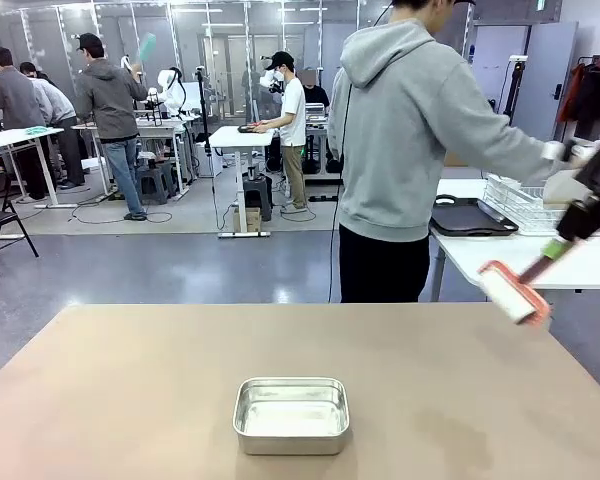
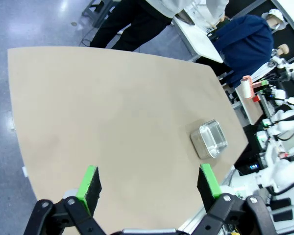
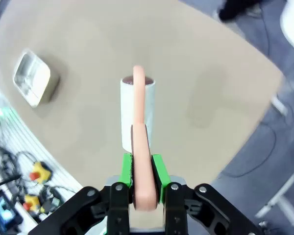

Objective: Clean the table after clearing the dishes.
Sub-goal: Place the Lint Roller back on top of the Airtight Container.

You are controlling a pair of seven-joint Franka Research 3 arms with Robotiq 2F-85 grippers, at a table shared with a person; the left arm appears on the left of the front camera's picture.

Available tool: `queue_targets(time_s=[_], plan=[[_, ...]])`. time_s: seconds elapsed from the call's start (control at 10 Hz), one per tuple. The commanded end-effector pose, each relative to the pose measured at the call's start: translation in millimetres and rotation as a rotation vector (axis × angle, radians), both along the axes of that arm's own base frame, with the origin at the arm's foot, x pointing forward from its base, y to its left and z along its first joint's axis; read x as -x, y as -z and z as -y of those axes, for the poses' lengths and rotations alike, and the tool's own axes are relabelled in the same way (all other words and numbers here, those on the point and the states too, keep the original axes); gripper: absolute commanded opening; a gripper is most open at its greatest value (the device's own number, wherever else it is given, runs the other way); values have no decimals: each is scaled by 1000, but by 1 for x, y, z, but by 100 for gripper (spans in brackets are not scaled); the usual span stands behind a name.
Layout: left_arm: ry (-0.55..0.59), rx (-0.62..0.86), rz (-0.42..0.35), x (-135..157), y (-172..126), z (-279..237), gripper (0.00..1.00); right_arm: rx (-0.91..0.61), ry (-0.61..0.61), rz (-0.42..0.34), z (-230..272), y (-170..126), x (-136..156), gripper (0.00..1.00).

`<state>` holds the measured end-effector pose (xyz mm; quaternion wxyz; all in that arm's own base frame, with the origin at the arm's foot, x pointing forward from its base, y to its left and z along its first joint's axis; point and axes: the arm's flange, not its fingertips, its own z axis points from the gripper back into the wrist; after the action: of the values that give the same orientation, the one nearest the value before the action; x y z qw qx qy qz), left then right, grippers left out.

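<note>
Counter (image 1: 130, 390) comes first: its tan top is already bare of dishes, carrying only a steel pan (image 1: 291, 414) near the robot's edge. Beyond the pan, at the far right corner, the right pincer (image 3: 140, 171) hangs clamped on a lint roller's (image 3: 134, 112) pink handle. On the pan's opposite side, the left pincer (image 2: 147, 183) hovers with fingers apart, holding nothing. One risk: a careless sweep could knock the pan off.

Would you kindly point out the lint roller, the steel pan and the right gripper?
lint roller (image 1: 510, 293), front view, on its white roll.
steel pan (image 1: 291, 434), front view, near wall.
right gripper (image 3: 142, 171), right wrist view, between fingertips.
</note>
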<state>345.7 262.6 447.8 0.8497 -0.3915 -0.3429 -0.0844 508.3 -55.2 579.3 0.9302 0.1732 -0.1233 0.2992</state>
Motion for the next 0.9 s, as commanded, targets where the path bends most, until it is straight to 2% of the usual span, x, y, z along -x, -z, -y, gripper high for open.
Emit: queue_targets(time_s=[0.0,0.1,0.3,0.4,0.7,0.8], plan=[[6,3,-4,6,-2,0,100,34,-172,46,-43,-6,1,22],[6,3,-4,6,-2,0,100,92,-268,53,-78,-13,1,22],[6,3,-4,6,-2,0,100,149,-539,59,-172,-29,4,22],[6,3,-4,6,-2,0,100,161,-625,63,-201,-31,9,22],[6,3,-4,6,-2,0,100,209,-851,31,-297,-23,31,22],[6,3,-4,6,-2,0,100,259,-920,0,-337,-10,36,22]])
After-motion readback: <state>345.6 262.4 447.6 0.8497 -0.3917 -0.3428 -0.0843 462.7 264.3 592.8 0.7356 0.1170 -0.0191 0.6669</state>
